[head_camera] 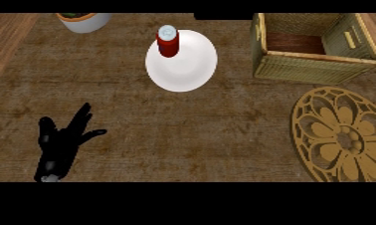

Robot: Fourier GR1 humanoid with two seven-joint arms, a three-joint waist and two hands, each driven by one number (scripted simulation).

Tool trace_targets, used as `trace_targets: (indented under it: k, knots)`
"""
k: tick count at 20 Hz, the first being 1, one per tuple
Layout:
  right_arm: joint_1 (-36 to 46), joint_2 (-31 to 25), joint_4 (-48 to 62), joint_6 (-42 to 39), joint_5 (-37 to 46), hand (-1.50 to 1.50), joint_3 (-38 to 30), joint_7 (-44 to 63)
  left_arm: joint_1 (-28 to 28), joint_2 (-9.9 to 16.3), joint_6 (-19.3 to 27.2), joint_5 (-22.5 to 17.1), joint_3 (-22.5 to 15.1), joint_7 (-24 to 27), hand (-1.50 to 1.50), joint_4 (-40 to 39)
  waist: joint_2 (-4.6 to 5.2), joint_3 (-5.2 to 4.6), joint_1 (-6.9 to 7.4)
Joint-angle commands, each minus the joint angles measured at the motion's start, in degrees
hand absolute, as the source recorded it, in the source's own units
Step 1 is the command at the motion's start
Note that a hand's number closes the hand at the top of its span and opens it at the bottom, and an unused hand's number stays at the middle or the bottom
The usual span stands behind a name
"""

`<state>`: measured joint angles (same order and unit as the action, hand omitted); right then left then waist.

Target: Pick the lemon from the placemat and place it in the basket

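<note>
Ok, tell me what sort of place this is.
Probably a kitchen or dining counter: a brown wooden top carrying a white plate with a red can, a wicker basket and a patterned placemat.

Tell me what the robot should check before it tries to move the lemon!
1. Lemon in view: not ok; none shows on the placemat or elsewhere.
2. Basket open on top: ok.
3. Left hand free: ok; fingers open, holding nothing.
4. Right hand ready: cannot tell; it does not show.
5. Red can on the white plate out of the way: ok; apart from basket and placemat.
</note>
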<state>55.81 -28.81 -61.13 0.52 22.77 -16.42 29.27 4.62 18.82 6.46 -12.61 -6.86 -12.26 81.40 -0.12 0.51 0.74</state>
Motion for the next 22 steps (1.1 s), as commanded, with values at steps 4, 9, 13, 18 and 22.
trace_targets:
  k: [4,9,13,18,22]
  knots:
    - [-3.2,-6.1,6.9,-3.3,4.3,1.5,2.4,-8.2,2.4,-1.0,-1.2,0.6,-0.7,0.1,0.0,-2.9,0.37,-0.51,-0.13]
    - [-2.0,-6.3,7.6,-0.8,5.2,-1.5,2.3,-11.7,2.8,-1.9,0.4,3.2,-2.5,-2.7,0.0,0.4,0.2,-0.49,-0.08]
    - [-1.6,-11.2,11.6,-3.2,2.9,-1.5,-1.3,-16.3,1.5,-0.5,-2.0,1.5,0.9,-1.1,0.0,-3.7,0.33,-0.51,-0.21]
    - [-2.1,-11.3,10.0,-1.0,-1.1,-1.5,-6.3,-13.8,2.0,-0.3,-3.0,0.5,2.2,-1.5,0.0,-3.3,0.14,-0.52,-0.71]
    - [-2.5,-15.1,10.3,-2.2,-2.9,-1.5,-9.2,-11.4,3.5,-0.7,-2.6,1.9,1.6,-0.9,0.0,-2.1,0.06,-0.52,-0.8]
